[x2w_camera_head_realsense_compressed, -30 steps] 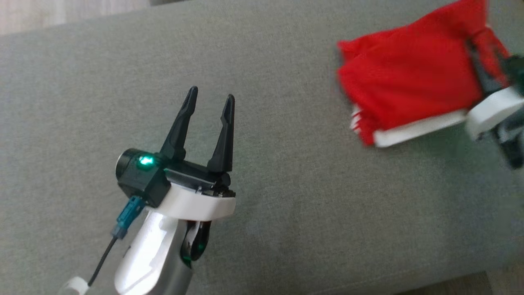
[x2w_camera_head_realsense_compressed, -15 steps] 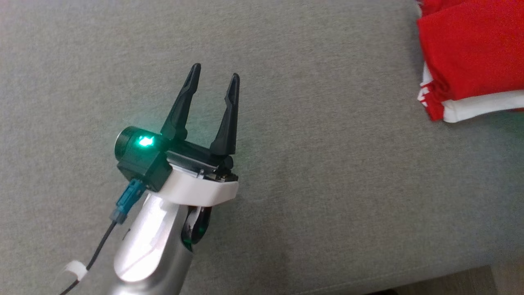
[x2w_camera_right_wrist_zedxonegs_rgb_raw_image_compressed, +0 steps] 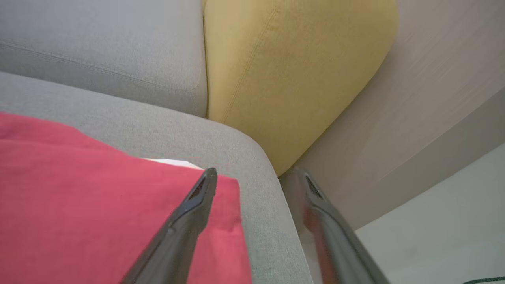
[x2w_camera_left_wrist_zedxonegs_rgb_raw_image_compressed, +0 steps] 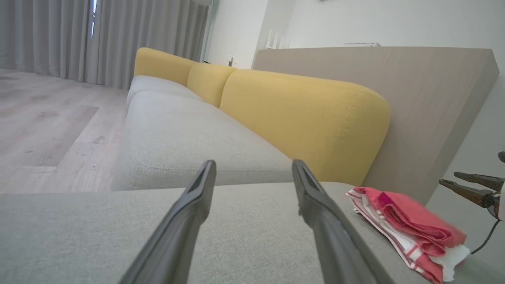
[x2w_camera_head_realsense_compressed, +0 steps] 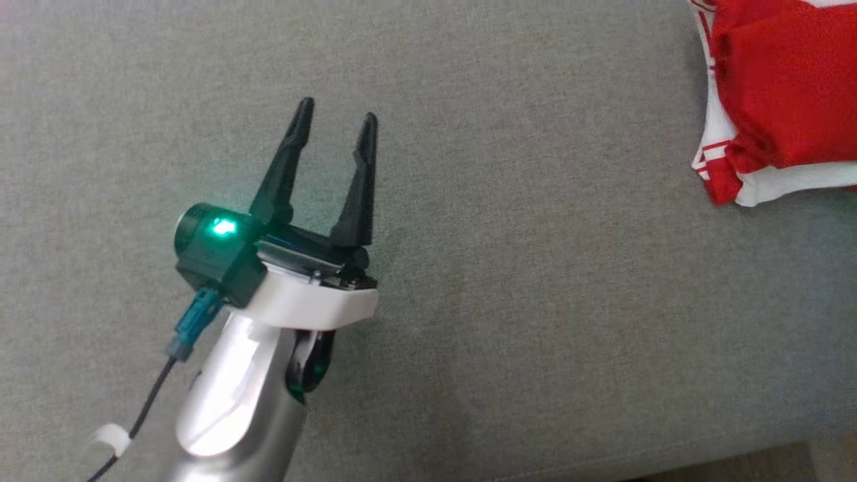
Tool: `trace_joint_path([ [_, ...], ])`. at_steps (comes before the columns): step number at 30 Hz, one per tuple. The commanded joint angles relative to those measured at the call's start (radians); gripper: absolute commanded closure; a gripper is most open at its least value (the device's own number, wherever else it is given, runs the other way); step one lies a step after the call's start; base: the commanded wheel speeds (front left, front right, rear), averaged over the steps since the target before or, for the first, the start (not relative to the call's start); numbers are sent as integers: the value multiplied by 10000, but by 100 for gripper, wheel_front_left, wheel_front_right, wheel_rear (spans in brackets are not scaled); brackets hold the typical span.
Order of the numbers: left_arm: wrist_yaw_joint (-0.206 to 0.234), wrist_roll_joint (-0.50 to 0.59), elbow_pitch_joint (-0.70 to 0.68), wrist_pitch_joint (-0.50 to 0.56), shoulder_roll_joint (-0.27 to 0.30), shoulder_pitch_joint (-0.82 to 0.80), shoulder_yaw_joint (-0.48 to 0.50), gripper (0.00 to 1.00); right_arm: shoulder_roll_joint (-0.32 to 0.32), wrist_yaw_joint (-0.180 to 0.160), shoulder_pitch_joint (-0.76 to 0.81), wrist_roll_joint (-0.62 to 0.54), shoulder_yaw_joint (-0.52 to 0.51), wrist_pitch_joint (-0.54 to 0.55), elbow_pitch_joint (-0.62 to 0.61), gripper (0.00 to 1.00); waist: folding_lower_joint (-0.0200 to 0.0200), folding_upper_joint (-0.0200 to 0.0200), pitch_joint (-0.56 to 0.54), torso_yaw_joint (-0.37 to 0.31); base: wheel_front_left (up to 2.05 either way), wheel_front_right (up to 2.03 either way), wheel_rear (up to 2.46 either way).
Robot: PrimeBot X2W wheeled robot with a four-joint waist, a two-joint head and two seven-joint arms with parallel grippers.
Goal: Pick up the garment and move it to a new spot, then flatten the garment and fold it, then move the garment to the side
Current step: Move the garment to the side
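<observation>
Head view: left fingers (x2w_camera_head_realsense_compressed: 284,167) apart, empty, well apart from folded red garment (x2w_camera_head_realsense_compressed: 783,100) | right wrist view: right fingers (x2w_camera_right_wrist_zedxonegs_rgb_raw_image_compressed: 189,213) apart over garment edge.

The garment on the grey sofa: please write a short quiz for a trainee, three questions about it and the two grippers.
1. True or false: the left gripper holds the garment.
2. Choose one. The garment is: A) spread out flat; B) folded in a pile on the grey seat cushion; C) hanging in the air.
3. Fill in the gap: in the right wrist view, the right gripper is ____ (open or shut) above the garment's edge.

Key: 1 false; 2 B; 3 open.
</observation>
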Motion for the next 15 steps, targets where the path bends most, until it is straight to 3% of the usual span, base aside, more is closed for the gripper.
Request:
trace_joint_path([
  [1, -8, 98, -280, -51, 52, -100, 384, 0, -133, 19, -85, -100, 27, -129, -313, 0, 0, 0, -179, -47, 0, 0, 0],
  [7, 27, 70, -343, -51, 52, 220, 751, 0, 601, 19, -114, -377, -34, -318, -1121, 0, 0, 0, -885, -101, 0, 0, 0],
  [15, 271, -8, -504, -51, 52, 797, 1533, 0, 1903, 19, 255, 495, 423, -69, -3310, 0, 0, 0, -1797, 77, 0, 0, 0],
])
